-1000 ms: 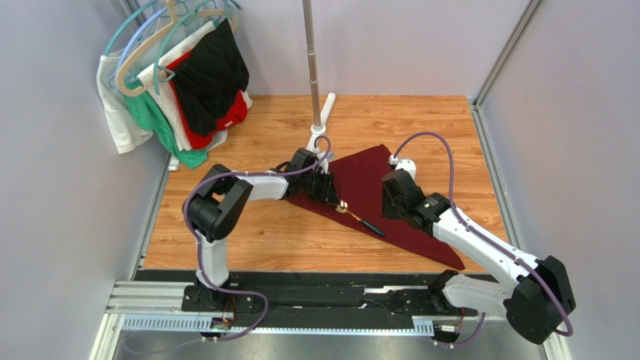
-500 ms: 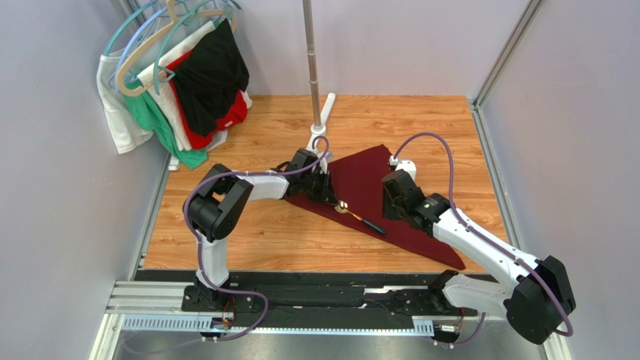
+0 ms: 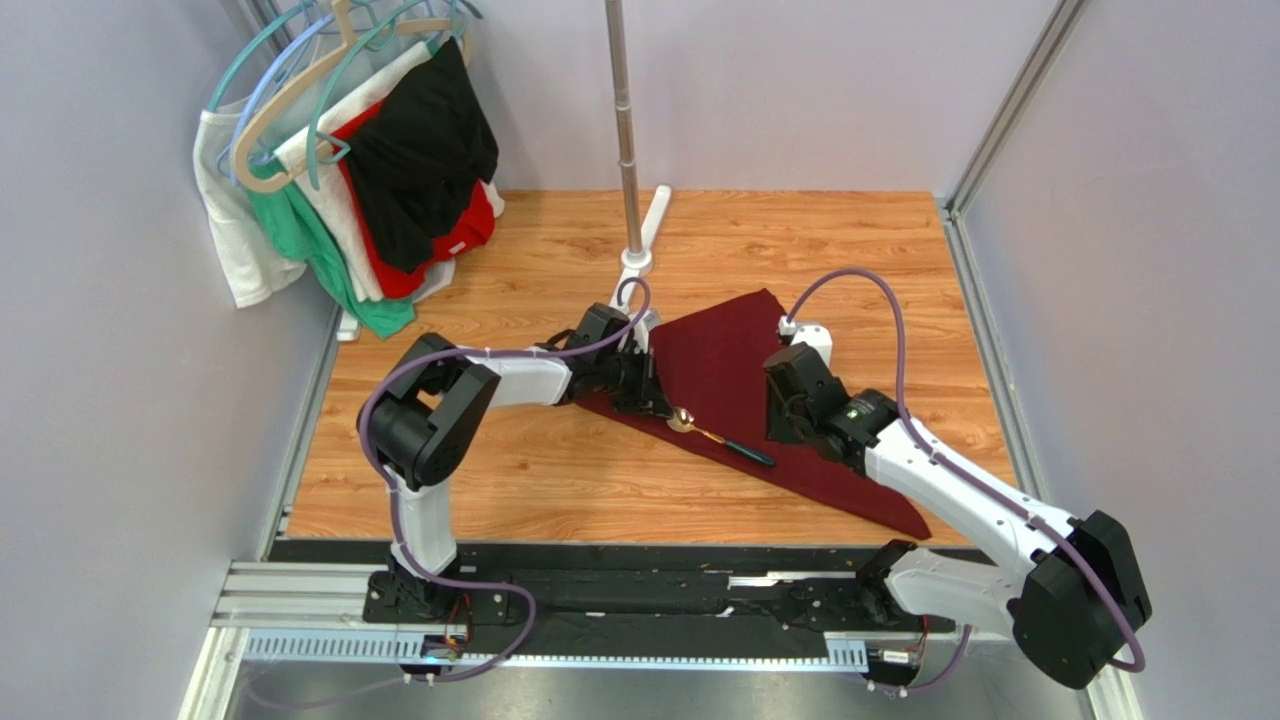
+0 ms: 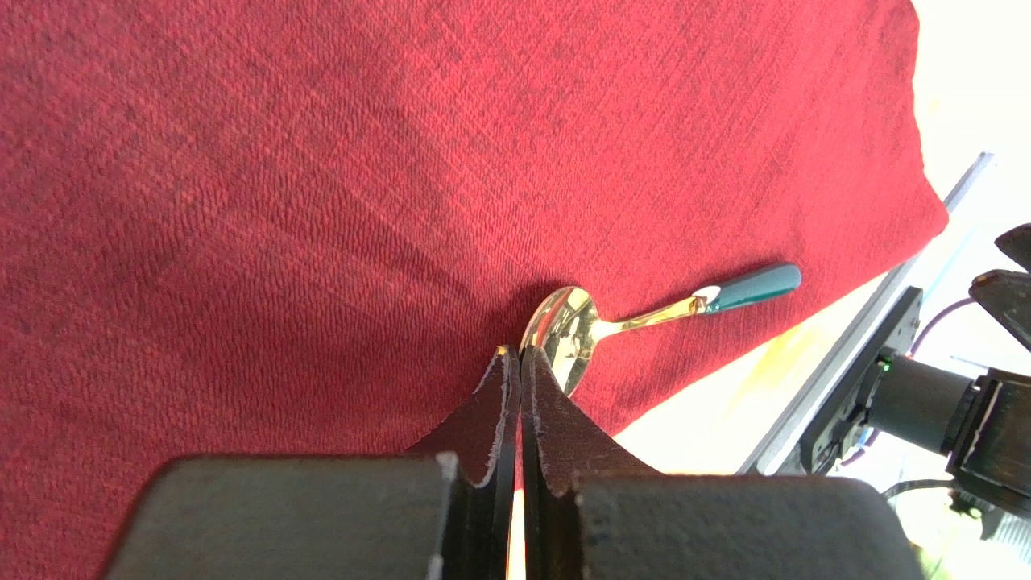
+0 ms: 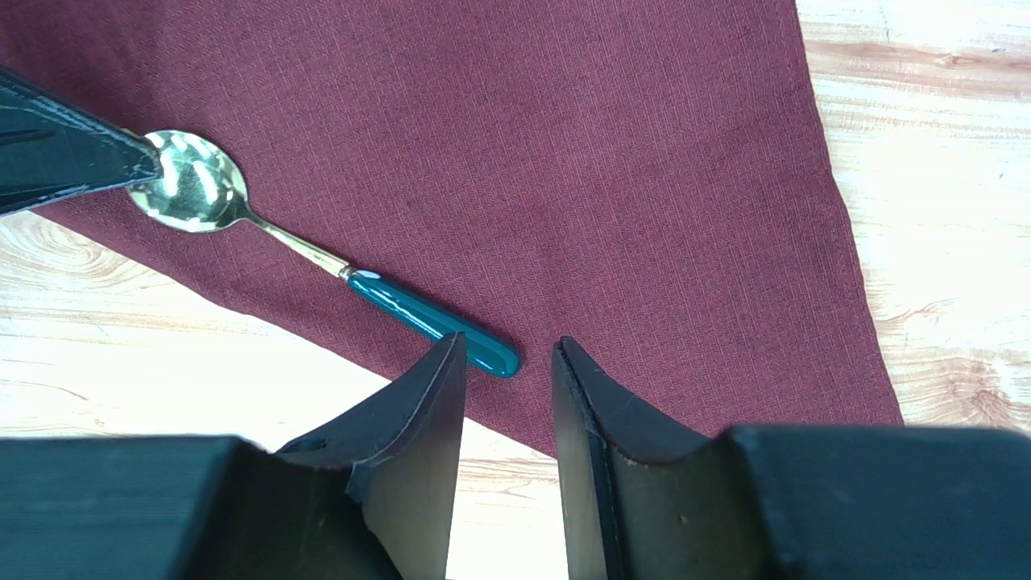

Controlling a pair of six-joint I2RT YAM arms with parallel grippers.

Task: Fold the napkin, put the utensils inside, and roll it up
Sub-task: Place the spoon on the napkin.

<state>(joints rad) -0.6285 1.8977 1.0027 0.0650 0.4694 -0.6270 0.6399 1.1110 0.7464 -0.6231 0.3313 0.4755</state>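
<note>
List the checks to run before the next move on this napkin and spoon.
1. napkin folded into a triangle, lying flat: ok.
2. spoon wholly on the cloth, lying along its long edge: ok.
3. left gripper shut, tips beside the spoon's bowl: ok.
4. Cloth pinched in the left gripper: cannot tell.
5. right gripper open, nothing between its jaws, by the handle's end: ok.
</note>
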